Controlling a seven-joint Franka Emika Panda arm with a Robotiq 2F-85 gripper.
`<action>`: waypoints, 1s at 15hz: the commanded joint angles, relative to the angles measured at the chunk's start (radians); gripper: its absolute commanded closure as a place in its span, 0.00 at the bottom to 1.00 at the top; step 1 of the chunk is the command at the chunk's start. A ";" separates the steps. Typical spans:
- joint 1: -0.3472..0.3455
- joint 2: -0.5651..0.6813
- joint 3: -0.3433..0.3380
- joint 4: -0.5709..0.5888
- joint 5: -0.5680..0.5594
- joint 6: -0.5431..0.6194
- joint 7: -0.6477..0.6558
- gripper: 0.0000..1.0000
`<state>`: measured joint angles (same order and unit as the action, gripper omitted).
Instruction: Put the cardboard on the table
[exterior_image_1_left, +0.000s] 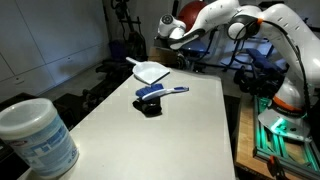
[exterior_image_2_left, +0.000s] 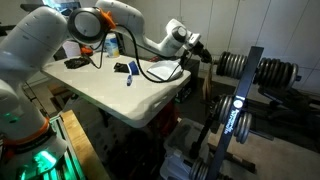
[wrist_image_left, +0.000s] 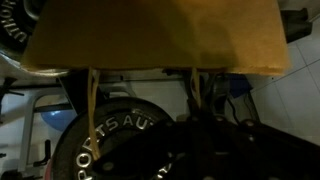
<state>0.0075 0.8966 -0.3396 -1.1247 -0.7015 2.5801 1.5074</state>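
The cardboard is a plain brown sheet that fills the top of the wrist view, with two thin strands hanging from its lower edge. I can make it out below my gripper in one exterior view. My gripper (exterior_image_1_left: 173, 35) reaches past the far end of the white table (exterior_image_1_left: 150, 140). In an exterior view it (exterior_image_2_left: 192, 43) hangs off the table (exterior_image_2_left: 130, 100) edge, towards a weight rack. In the wrist view the jaws are lost in dark shadow, but they are closed and hold the cardboard.
On the table lie a white dustpan (exterior_image_1_left: 150, 70), a blue brush (exterior_image_1_left: 162, 92) and a small black object (exterior_image_1_left: 150, 106). A white tub (exterior_image_1_left: 35, 140) stands at the near corner. A weight plate (wrist_image_left: 120, 140) and a rack of plates (exterior_image_2_left: 235, 65) stand beyond the table.
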 joint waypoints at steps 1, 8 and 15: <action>0.060 -0.030 -0.062 -0.026 0.002 -0.022 0.062 0.97; 0.145 -0.129 -0.122 -0.087 -0.066 -0.114 0.106 0.96; 0.197 -0.375 -0.031 -0.238 -0.129 -0.379 0.050 0.99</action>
<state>0.1781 0.6700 -0.4200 -1.2262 -0.8016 2.3118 1.5710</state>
